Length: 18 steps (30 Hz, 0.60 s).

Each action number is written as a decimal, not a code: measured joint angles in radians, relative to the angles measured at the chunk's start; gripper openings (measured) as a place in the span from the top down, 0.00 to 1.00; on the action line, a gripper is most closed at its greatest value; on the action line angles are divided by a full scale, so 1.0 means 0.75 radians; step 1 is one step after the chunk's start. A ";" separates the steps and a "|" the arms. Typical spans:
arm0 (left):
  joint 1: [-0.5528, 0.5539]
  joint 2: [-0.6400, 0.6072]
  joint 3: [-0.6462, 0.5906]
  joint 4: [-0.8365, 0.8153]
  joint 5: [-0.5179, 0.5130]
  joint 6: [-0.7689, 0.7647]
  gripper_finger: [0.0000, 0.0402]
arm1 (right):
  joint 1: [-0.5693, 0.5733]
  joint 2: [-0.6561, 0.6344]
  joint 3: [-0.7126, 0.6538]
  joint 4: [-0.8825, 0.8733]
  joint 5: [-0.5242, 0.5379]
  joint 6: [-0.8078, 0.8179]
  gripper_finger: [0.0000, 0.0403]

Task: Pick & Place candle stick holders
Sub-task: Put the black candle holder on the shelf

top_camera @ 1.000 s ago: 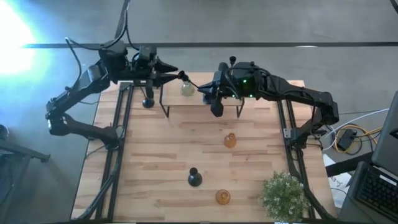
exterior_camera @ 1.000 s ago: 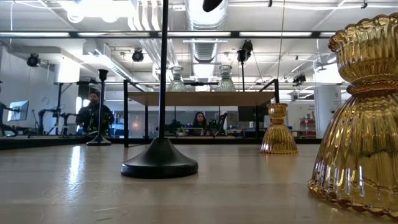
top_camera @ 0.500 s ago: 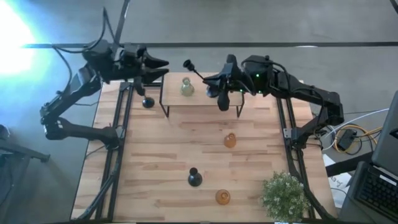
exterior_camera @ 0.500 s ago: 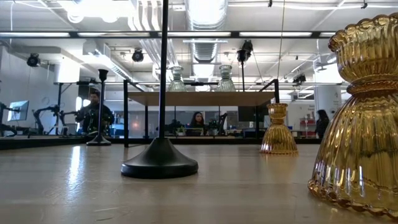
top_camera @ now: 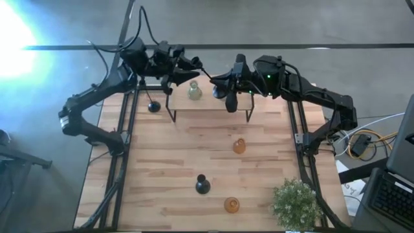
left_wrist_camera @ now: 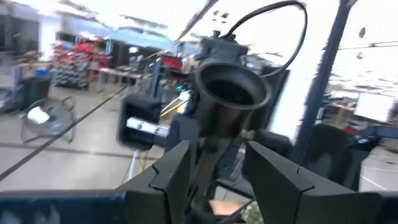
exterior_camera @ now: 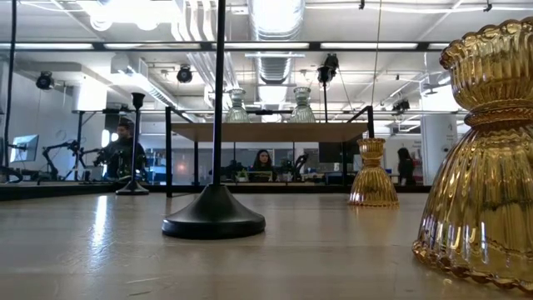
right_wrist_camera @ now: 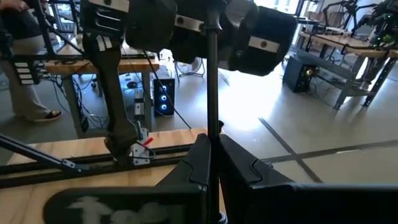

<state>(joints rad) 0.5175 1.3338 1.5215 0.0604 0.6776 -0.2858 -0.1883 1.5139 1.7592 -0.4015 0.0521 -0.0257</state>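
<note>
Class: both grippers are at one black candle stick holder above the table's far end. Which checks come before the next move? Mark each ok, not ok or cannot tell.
1. Right gripper shut on the thin stem of the black metal candle stick holder: ok.
2. Left gripper fingers straddle that stem below the cup: ok.
3. Left fingers closed on the stem: not ok, gaps show.
4. Pale-green glass holder upright on the raised wooden shelf: ok.
5. Free spot on the shelf under the arms: cannot tell.

Wooden table [top_camera: 168, 162] carries: small raised shelf [top_camera: 207, 107] far, black holder [top_camera: 202, 186], two amber holders [top_camera: 239, 146] [top_camera: 231, 205], potted plant [top_camera: 296, 202] near right, black holder [top_camera: 153, 107] far left.
</note>
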 joint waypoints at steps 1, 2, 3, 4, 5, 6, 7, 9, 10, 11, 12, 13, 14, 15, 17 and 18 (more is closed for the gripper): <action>0.000 0.011 0.000 0.022 0.010 -0.013 0.60 | 0.000 0.000 0.000 0.000 0.000 0.000 0.98; 0.000 0.021 0.001 0.032 0.021 -0.020 0.61 | 0.000 0.000 0.000 0.000 0.000 0.000 0.98; 0.000 0.030 0.000 0.037 0.023 -0.029 0.61 | 0.001 0.000 0.000 0.000 -0.001 0.000 0.98; 0.000 0.040 0.000 0.049 0.023 -0.032 0.60 | 0.001 0.000 -0.001 0.000 -0.001 0.000 0.98; 0.000 0.046 0.000 0.062 0.027 -0.035 0.60 | 0.001 0.000 -0.001 0.000 -0.001 0.000 0.98; 0.000 0.051 0.000 0.074 0.030 -0.042 0.61 | 0.001 0.000 -0.001 0.000 -0.001 0.000 0.98; 0.000 0.056 0.000 0.087 0.032 -0.048 0.60 | 0.000 0.000 -0.001 0.000 0.000 0.000 0.98; 0.000 0.065 0.000 0.115 0.047 -0.061 0.61 | 0.000 0.000 -0.001 0.000 -0.001 0.000 0.98; 0.000 0.070 0.000 0.130 0.055 -0.068 0.61 | 0.000 0.005 -0.001 0.001 0.000 0.000 0.98; 0.000 0.076 0.000 0.139 0.058 -0.075 0.60 | 0.000 0.008 -0.001 0.006 -0.001 0.000 0.98; 0.000 0.079 0.000 0.141 0.063 -0.076 0.60 | 0.000 0.010 -0.001 0.007 -0.001 0.002 0.98; 0.000 0.082 0.000 0.141 0.066 -0.076 0.61 | 0.000 0.012 -0.002 0.006 -0.001 0.005 0.98; 0.000 0.085 0.000 0.142 0.070 -0.077 0.61 | 0.000 0.016 -0.002 0.010 -0.001 0.005 0.98; 0.000 0.087 0.000 0.143 0.079 -0.081 0.61 | 0.000 0.023 -0.002 0.023 -0.001 0.004 0.98; 0.000 0.091 0.000 0.145 0.091 -0.086 0.61 | 0.000 0.026 -0.002 0.031 -0.001 0.003 0.98; 0.000 0.091 0.000 0.143 0.091 -0.089 0.61 | 0.000 0.026 -0.002 0.031 -0.001 0.003 0.98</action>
<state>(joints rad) 0.5175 1.4023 1.5215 0.1678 0.7460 -0.3524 -0.1883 1.5337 1.7576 -0.3783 0.0513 -0.0238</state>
